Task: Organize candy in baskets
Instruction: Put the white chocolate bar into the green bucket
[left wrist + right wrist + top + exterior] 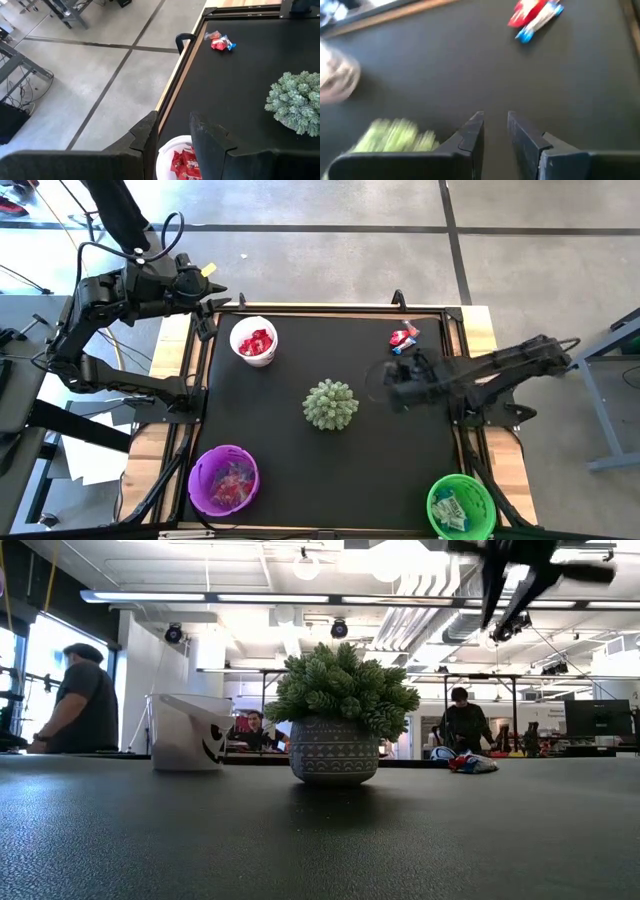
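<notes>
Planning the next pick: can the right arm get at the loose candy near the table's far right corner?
Probably yes. The right end effector hangs empty, fingers apart, near the loose candy, with only bare mat between; the spiky plant sits off to the side.

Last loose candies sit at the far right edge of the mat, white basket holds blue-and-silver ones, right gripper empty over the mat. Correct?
One error: the white basket holds red-wrapped candies, as the high view shows and the left wrist view confirms. The rest stands: the loose candies lie near the mat's far right edge, and the right gripper is over the mat with nothing between its fingers.
</notes>
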